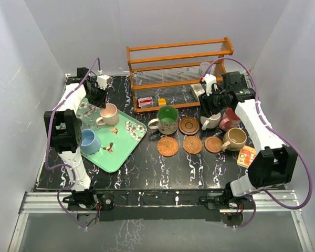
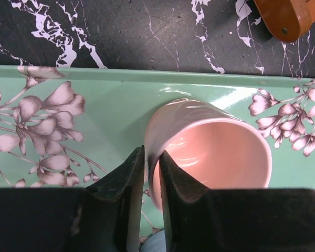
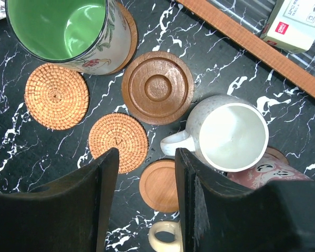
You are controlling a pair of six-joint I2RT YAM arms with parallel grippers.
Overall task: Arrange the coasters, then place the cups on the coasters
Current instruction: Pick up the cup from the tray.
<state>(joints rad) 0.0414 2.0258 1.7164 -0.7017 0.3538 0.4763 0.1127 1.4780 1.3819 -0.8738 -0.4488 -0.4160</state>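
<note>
Two cups are seated so far: the green mug (image 1: 168, 116) and the maroon mug each stand on a wooden coaster (image 3: 127, 31). Four discs lie bare near it in a loose cluster: a ringed coaster (image 1: 189, 125), two woven coasters (image 1: 168, 146) and a smooth coaster (image 1: 213, 144). The cream mug (image 1: 210, 122), maroon mug (image 1: 230, 119) and tan mug (image 1: 234, 138) stand at right, only the maroon one on a coaster that I can make out. The pink mug (image 1: 108, 113) and light blue mug (image 1: 89, 140) sit on the floral tray (image 1: 128, 142). The left gripper (image 2: 151, 155) pinches the pink mug's wall. The right gripper (image 3: 147, 152) hovers beside the cream mug, fingers spread, empty. Judgement: early; most placements remain.
</note>
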